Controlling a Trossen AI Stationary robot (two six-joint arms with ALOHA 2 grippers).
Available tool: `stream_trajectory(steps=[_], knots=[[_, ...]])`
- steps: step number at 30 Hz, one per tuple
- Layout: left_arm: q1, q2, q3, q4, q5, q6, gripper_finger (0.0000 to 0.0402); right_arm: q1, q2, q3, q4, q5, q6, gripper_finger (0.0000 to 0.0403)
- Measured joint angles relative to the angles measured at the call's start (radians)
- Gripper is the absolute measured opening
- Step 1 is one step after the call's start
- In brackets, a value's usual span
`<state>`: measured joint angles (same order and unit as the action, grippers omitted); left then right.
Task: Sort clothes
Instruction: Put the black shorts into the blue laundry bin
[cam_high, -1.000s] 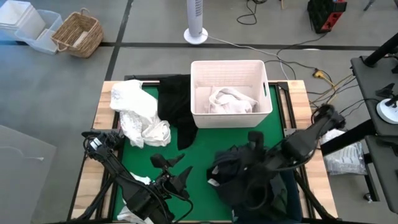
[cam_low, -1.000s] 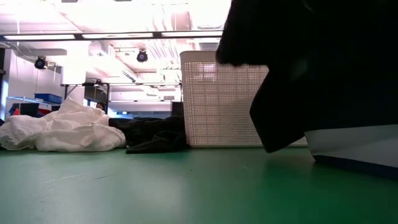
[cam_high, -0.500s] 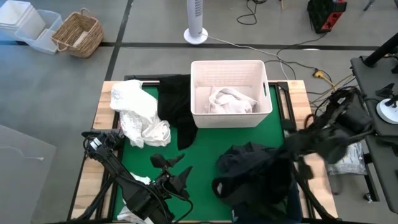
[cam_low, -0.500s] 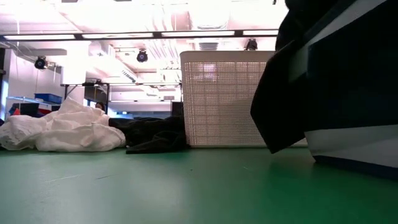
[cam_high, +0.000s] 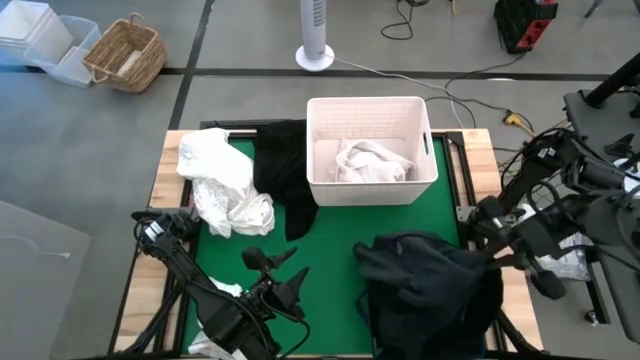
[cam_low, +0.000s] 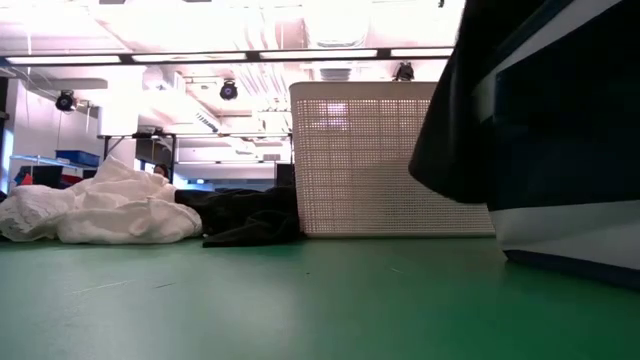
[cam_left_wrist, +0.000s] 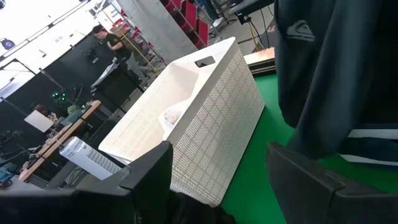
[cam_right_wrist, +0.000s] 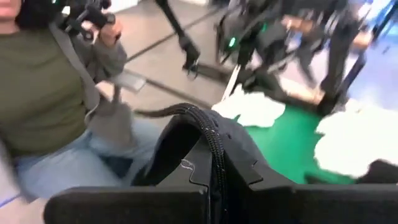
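- The crumpled white fabric garments (cam_high: 222, 180) lie in a heap at the table's left edge, on the green mat (cam_high: 325, 255), touching the black garment beside them.
- The left gripper (cam_high: 278, 282) hangs low over the mat near the table's front, its two dark fingers (cam_left_wrist: 149, 174) spread apart and holding nothing.
- A flat black fabric garment (cam_high: 283, 172) lies between the white heap and the bin, its edge against the bin's wall.
- The white rigid plastic bin with perforated walls (cam_high: 369, 112) stands at the table's far middle — a pale garment (cam_high: 372, 162) sits inside it.
- A bunched dark garment (cam_high: 428, 288) covers the front right of the table, with a white band (cam_low: 565, 225) in its cloth.
- The right gripper (cam_high: 497, 252) sits at that bundle's right edge; its wrist view shows a dark corded edge of cloth (cam_right_wrist: 208, 134) pinched between closed fingers — a seated person (cam_right_wrist: 46, 93) shows beyond.
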<state>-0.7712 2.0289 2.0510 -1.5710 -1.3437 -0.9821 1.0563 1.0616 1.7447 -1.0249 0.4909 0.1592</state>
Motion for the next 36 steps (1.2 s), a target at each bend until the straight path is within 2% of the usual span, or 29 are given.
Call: stream_trajectory(steps=[4,6,11,17,24,36], knots=[[0.000,0.000,0.000,0.000,0.000,0.000,0.0233,0.000,-0.019,0.000,0.080,0.110,-0.108,0.0009],[0.000,0.000,0.000,0.000,0.000,0.000,0.0233,0.000,-0.026,0.000,0.118,0.130,-0.160,0.0009],[0.000,0.000,0.000,0.000,0.001,0.000,0.0233,0.000,-0.027,0.000,0.119,0.022,-0.198,0.0009],[0.000,0.000,0.000,0.000,0.002,0.000,0.0233,0.000,0.027,-0.017,0.017,-0.029,-0.006,0.0009],[0.000,0.000,0.000,0.000,0.002,0.000,0.0233,0.000,0.082,-0.129,-0.031,-0.057,0.216,0.0009],[0.000,0.000,0.000,0.000,0.002,0.000,0.0233,-0.039,0.144,-0.384,-0.031,0.117,0.549,0.0009]])
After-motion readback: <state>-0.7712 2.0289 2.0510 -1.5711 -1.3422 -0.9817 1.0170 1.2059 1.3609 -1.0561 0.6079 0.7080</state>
